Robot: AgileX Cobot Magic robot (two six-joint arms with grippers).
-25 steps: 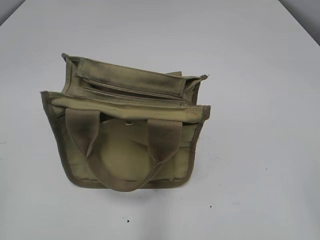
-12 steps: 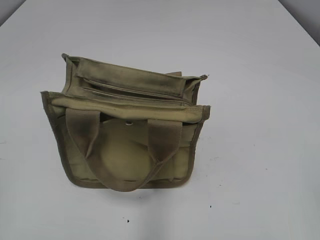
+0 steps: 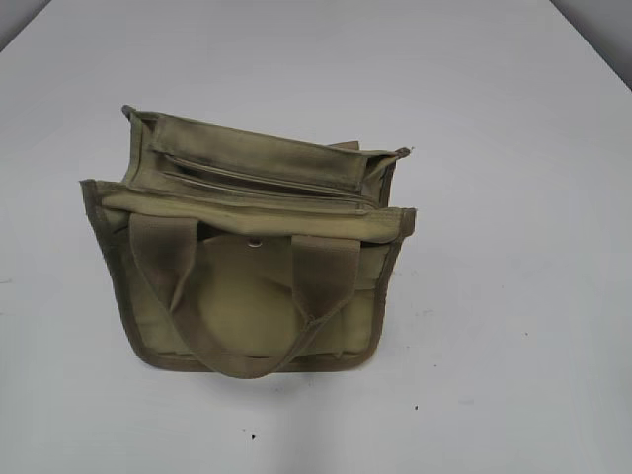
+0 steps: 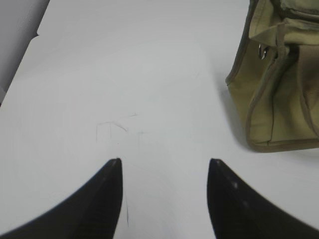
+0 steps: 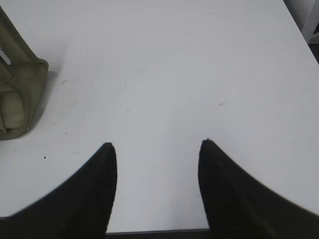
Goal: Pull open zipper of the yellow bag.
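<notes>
Nothing has moved since the earlier exterior frames; bag and table look identical. Yellow bag [image 3: 247, 247] sits upright near centre of white table [image 3: 513, 148], handle loop drooping toward 6 o'clock. Zipper [image 3: 262, 180] runs across bag's top from approx 9 to 3 o'clock; pull tab too small to make out. Left gripper [image 4: 164, 162]: jaws spread, nothing between, bag at 2 o'clock, well apart. Right gripper [image 5: 156, 144]: jaws spread, empty, bag at 10 o'clock.

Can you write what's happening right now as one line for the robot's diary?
yellow bag: on table, untouched | zipper: looks closed | left gripper: open, empty | right gripper: open, empty
</notes>
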